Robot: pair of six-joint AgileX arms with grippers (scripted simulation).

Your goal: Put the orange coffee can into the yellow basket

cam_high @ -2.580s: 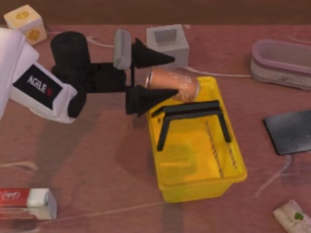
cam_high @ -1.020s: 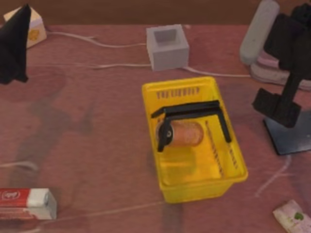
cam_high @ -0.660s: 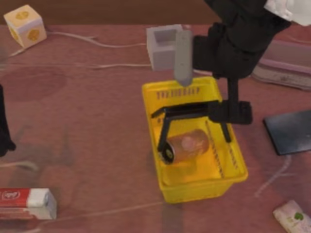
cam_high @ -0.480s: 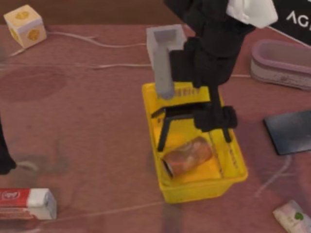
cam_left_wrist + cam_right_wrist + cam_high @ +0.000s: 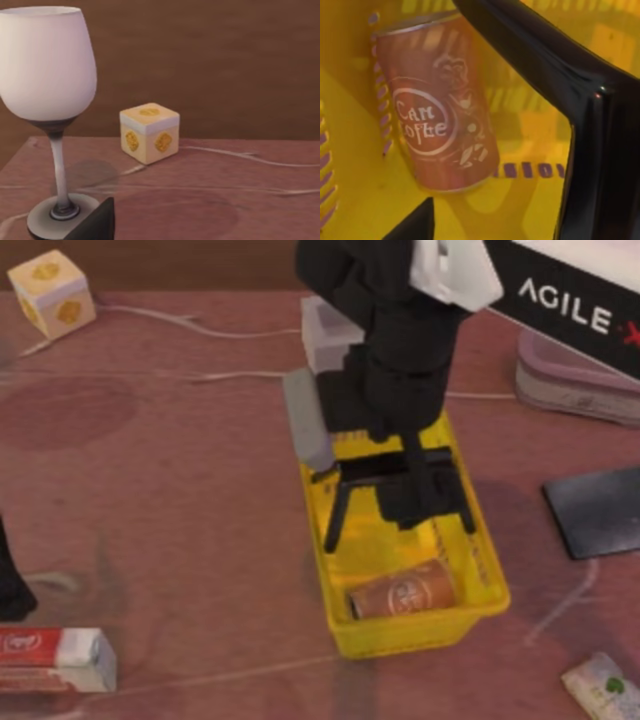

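The orange coffee can lies on its side in the yellow basket, against its near wall. The right gripper hovers above the handle, fingers empty and apart. The placing looks done; next, the arm lifts clear.

handle – bars basket mouth | can end – open above
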